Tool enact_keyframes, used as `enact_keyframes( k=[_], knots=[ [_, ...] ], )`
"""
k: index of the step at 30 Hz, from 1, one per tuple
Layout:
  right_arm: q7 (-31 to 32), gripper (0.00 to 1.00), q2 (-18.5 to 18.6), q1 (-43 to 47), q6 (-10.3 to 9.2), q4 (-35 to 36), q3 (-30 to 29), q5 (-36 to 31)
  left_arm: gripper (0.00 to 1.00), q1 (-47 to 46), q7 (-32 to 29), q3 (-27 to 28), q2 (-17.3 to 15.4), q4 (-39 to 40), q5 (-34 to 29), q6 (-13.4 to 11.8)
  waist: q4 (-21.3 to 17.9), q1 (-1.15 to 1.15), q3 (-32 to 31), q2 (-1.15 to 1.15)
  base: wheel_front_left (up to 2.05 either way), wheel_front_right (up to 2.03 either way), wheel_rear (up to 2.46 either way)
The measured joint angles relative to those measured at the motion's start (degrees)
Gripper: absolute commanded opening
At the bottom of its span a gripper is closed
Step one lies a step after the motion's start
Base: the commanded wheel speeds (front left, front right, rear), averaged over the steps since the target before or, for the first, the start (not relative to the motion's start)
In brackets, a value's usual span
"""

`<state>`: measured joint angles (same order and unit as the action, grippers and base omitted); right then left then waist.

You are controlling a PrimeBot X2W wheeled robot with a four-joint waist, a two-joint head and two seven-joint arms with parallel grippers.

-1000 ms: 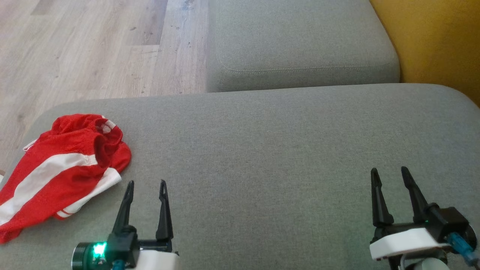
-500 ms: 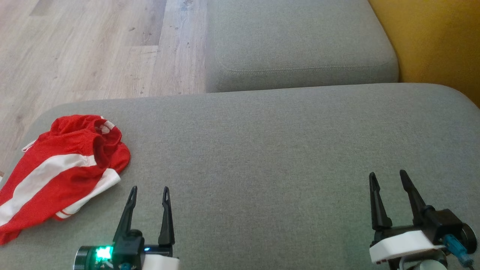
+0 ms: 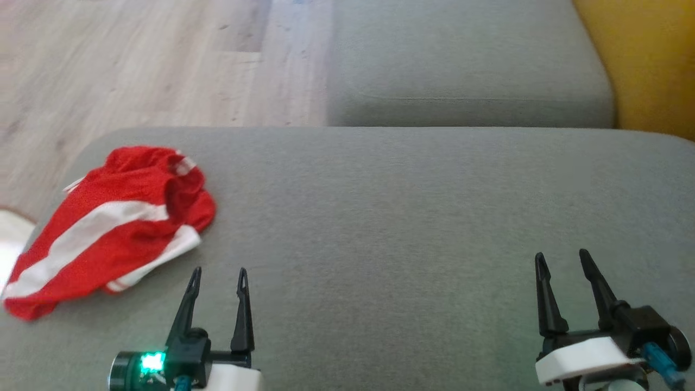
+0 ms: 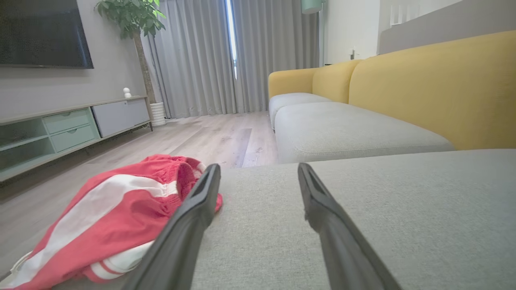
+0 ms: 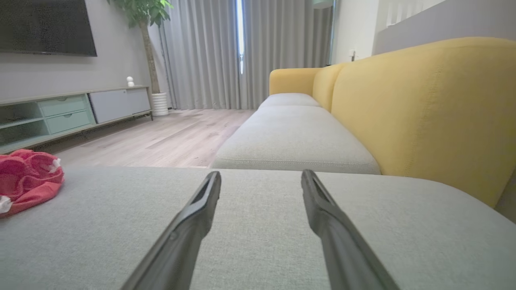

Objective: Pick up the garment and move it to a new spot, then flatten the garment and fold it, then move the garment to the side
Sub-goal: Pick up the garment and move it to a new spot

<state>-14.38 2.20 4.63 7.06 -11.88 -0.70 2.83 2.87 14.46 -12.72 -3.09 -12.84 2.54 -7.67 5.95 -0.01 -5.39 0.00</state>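
Low over the grey seat cushion (image 5: 100, 225), the right gripper (image 5: 261, 174) points forward, its two dark fingers spread wide with bare fabric between them. The crumpled red garment (image 5: 30, 181) (white trim at its edge) lies on the cushion at far left, well apart from the fingers. Beyond are a second cushion (image 5: 294, 145), a yellow backrest (image 5: 423, 112), a wooden floor (image 5: 161, 141), a low cabinet (image 5: 60, 110) and grey curtains (image 5: 209, 52).

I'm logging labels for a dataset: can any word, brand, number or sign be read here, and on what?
No text can be read anywhere.
The red garment has plain white stripes, no print or tag in sight.
The television screen is dark, and the cabinet under it bears no lettering.
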Motion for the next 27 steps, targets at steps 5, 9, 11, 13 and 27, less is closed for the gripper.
enact_keyframes(
  k=[5,9,11,13,27],
  knots=[
    [0.0,1.0,0.0,0.6,0.0,0.1,-0.1,-0.4,1.0,-0.6,0.0,0.1,0.0,0.3,0.0,-1.1,5.0,0.0,0.6,0.0,0.0,0.0,0.0],
    [0.0,1.0,0.0,0.6,0.0,0.3,0.3,-0.4,1.0,-0.5,0.0,0.5,0.0,0.7,-0.2,-1.9,10.0,0.0,1.3,0.0,0.0,0.0,0.0],
    [0.0,1.0,0.0,0.4,0.0,0.3,0.5,-0.4,1.0,-0.5,0.0,1.2,0.0,1.5,-0.5,-2.5,12.6,0.0,1.7,0.0,0.0,0.0,0.0],
    [0.0,1.0,0.0,0.2,0.0,0.2,0.7,-0.4,1.0,-0.5,0.0,1.8,-0.1,2.0,-0.7,-2.6,15.0,0.01,2.1,0.0,0.0,0.0,0.0],
    [0.0,1.0,0.0,-2.8,0.0,-0.9,3.7,-2.5,1.0,1.2,0.0,7.0,-0.4,7.7,-0.6,-6.0,23.3,0.01,5.8,0.0,0.0,0.0,0.0]
  ],
)
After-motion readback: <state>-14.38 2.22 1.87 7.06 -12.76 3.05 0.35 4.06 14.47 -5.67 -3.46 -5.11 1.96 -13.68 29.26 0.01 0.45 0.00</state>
